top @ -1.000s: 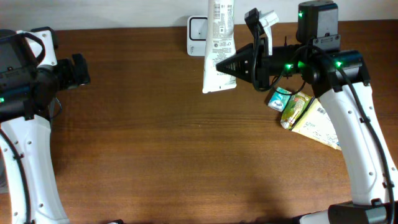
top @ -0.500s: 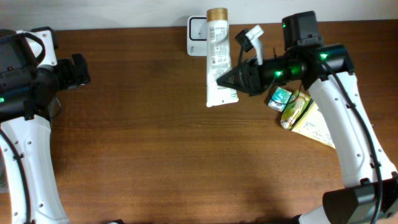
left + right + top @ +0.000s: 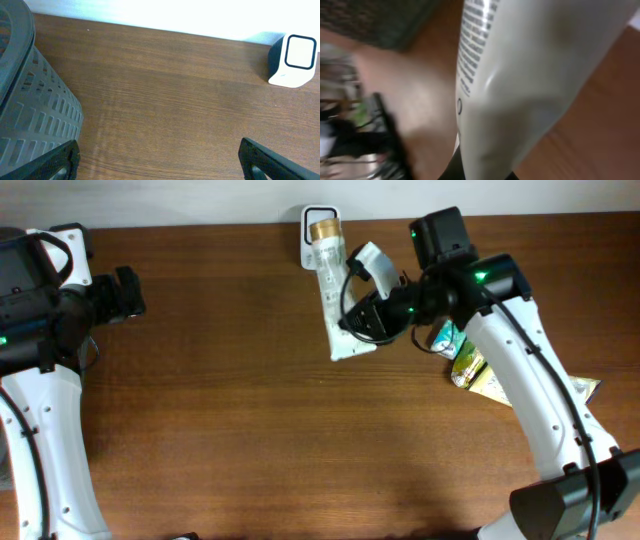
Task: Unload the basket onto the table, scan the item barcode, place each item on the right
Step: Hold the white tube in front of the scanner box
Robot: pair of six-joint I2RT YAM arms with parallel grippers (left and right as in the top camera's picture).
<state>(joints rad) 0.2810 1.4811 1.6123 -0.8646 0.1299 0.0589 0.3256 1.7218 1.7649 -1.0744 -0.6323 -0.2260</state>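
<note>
Near the back-centre of the table (image 3: 250,440), the right arm comes in from the lower right corner. Its white forearm slants up and left, and the wrist is bent so the right gripper (image 3: 362,322) points left. Jaws are pressed together on the flat crimped end of a white tube (image 3: 330,285) w/ a gold cap. The tube runs from the gripper up toward the back edge, tilted a little left, and its cap end overlaps the white scanner (image 3: 308,245) in the overhead view. Can't tell whether cap and scanner touch. From the right wrist cam the tube (image 3: 520,75) fills most of the frame, blurred, w/ rows of small print down its left side and brown wood beyond. A few small packets (image 3: 465,352) and a printed sheet (image 3: 515,390) lie on the table just right of the gripper, partly under the forearm. The left arm stands at the left edge, forearm running up the side, black wrist turned so the left gripper (image 3: 125,292) faces right, well apart from the tube. Its jaws are spread wide w/ nothing between them. The left wrist cam shows the left gripper (image 3: 160,167) w/ a fingertip in each bottom corner and bare wood between. A grey mesh basket (image 3: 30,115) sits at left and the scanner (image 3: 292,60) at far right by the wall.
</note>
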